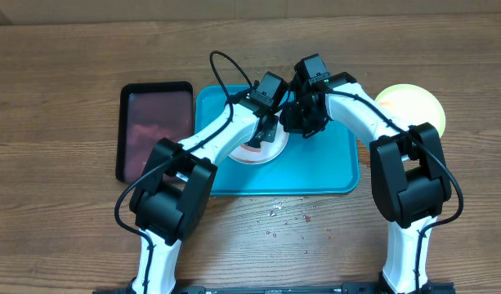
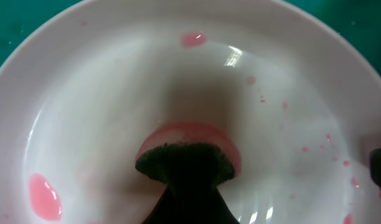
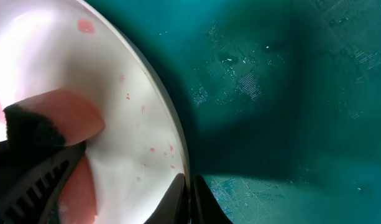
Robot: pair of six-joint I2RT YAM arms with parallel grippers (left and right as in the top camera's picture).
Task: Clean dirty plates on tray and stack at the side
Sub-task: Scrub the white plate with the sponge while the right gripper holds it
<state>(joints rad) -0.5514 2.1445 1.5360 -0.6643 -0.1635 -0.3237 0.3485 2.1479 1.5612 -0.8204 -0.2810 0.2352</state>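
Observation:
A white plate (image 1: 262, 153) with pink-red sauce smears lies on the turquoise tray (image 1: 319, 173). My left gripper (image 1: 267, 129) is down over the plate, shut on a pink sponge with a dark scrub face. In the left wrist view the sponge (image 2: 188, 151) presses on the plate (image 2: 115, 93) just ahead of the gripper (image 2: 188, 193). Sauce blobs sit at the plate's upper rim and lower left. My right gripper (image 1: 304, 121) is shut on the plate's right rim. In the right wrist view it (image 3: 190, 190) pinches the rim of the plate (image 3: 137, 140), with one finger on each side.
A pale green plate (image 1: 413, 104) lies on the table right of the tray. A smaller black tray (image 1: 156, 131) with a dark reddish inside lies left of it. Droplets (image 1: 289, 216) dot the wood in front of the tray. The tray floor (image 3: 289, 112) right of the plate is wet.

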